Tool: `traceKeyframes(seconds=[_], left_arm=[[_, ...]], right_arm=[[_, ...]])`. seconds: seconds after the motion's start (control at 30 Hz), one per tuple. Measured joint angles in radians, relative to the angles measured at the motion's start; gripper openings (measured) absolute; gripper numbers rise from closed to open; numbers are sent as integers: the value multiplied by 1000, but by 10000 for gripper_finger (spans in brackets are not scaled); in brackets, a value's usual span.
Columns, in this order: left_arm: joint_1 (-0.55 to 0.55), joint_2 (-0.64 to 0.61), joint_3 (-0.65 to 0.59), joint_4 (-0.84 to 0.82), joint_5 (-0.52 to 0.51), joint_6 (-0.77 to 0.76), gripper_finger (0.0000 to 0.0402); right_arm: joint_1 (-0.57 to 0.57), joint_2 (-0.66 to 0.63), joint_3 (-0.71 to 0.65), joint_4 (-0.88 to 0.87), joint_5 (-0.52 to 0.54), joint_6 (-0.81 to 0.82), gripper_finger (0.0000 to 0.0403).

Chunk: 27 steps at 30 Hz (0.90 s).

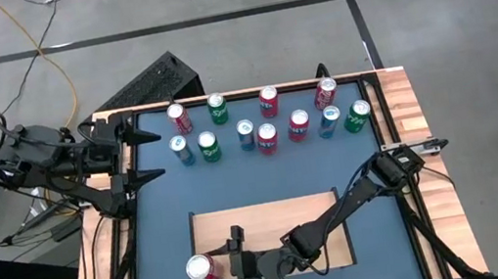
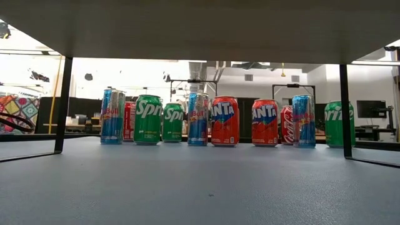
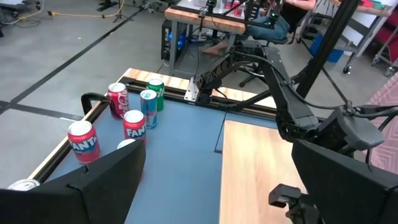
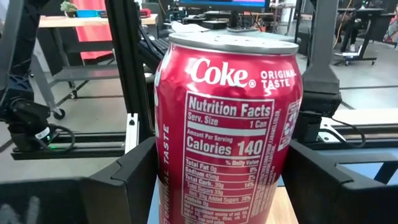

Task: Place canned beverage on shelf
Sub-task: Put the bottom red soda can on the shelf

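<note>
Blue mat covers the table [image 1: 164, 231], with a pale wooden shelf [image 1: 320, 220] standing raised on black legs over its near half. Along the far edge stand two rows of soda cans [image 1: 267, 137]. Reaching in from the right, the right gripper [image 1: 217, 270] is clamped on an upright red Coke can [image 1: 201, 269] at the shelf's near left corner. At the table's far left corner waits the left gripper [image 1: 144, 151], jaws wide apart and empty.
</note>
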Motion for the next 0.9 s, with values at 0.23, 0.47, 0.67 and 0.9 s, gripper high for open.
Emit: traceKeyframes(seconds=[0.23,0.47,0.67,0.9], left_arm=[[0,0,0,-2,0,0,391],[0,0,0,-13,0,1,391],[0,0,0,-14,0,1,391],[0,0,0,-14,0,18,391]], right_arm=[[0,-1,0,-32,-3,6,285],[-4,-3,1,-70,0,23,286],[-6,-3,1,-75,-19,43,286],[-4,-3,1,-76,-20,64,286]])
